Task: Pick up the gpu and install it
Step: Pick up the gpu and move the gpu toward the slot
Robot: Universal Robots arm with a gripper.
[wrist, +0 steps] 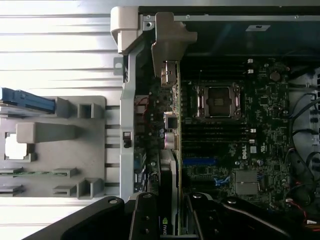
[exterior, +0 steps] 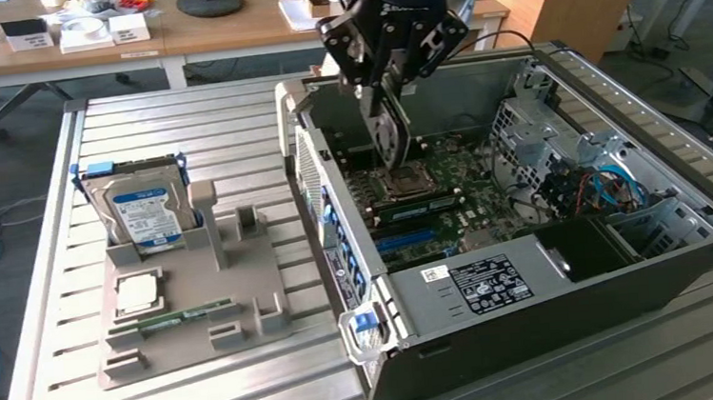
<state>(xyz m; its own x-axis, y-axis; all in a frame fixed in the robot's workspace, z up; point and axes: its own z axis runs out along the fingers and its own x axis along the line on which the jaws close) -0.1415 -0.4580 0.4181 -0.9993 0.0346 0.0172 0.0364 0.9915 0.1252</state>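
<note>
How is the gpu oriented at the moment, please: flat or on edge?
On edge. The gripper holds the gpu upright above the motherboard inside the open computer case; whether it is seated, I cannot tell.

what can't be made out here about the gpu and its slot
- Slot under the gpu: exterior view, hidden by the card and the gripper.
- Whether the card's edge touches the motherboard: both views, edge hidden.
- Card's faces: wrist view, seen edge-on.
- Power supply label text: exterior view, too small.
</note>
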